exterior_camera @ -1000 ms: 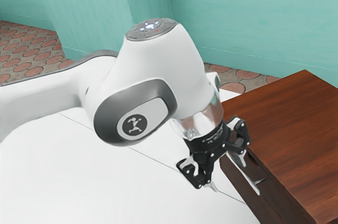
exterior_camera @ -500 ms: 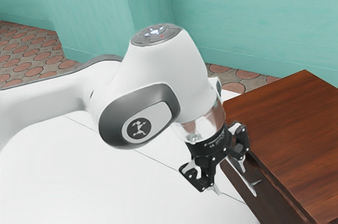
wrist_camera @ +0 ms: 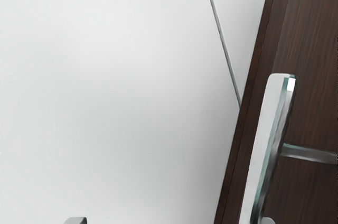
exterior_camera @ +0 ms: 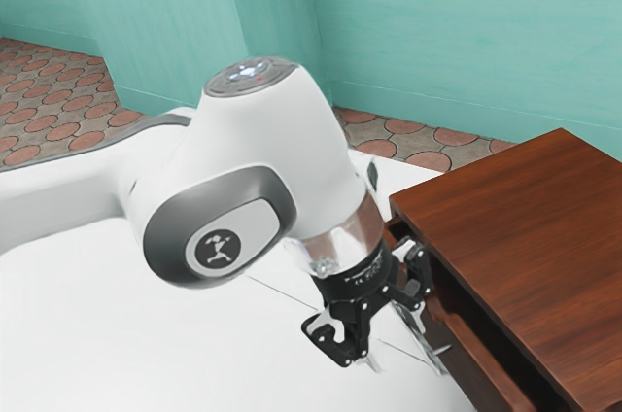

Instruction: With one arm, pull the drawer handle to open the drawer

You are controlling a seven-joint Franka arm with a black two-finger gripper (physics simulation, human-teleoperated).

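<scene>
**Drawer cracked open, and the pull had to stay straight**

The gripper (exterior_camera: 394, 334) hung low at the near end of the white table (exterior_camera: 146, 354), right up against the front of the wooden cabinet (exterior_camera: 525, 218) on the exterior view's right. The drawer (exterior_camera: 476, 354) sat just under the cabinet's top and stood a little way out, with a dark gap showing behind its front panel. It looked partly open, with a good deal of travel left.

The silver handle (exterior_camera: 428, 339) ran along that front panel, beside the hand. In the wrist view the handle (wrist_camera: 269, 150) stood off the dark wood on a short post. The jaws looked spread wide rather than clamped, with the bar lying by one of them, so this read as a hooked pull and not a pinch.

With a hook like that, the direction of the pull was what counted. The hand needed to draw straight back from the cabinet, toward the exterior view's left, square to the drawer front. Any sideways drift could have let the bar slip off the jaw or skewed the drawer in its runners. The hand also needed to stay level, since it sat very close to the table, and the pull needed to be slow and even.
</scene>
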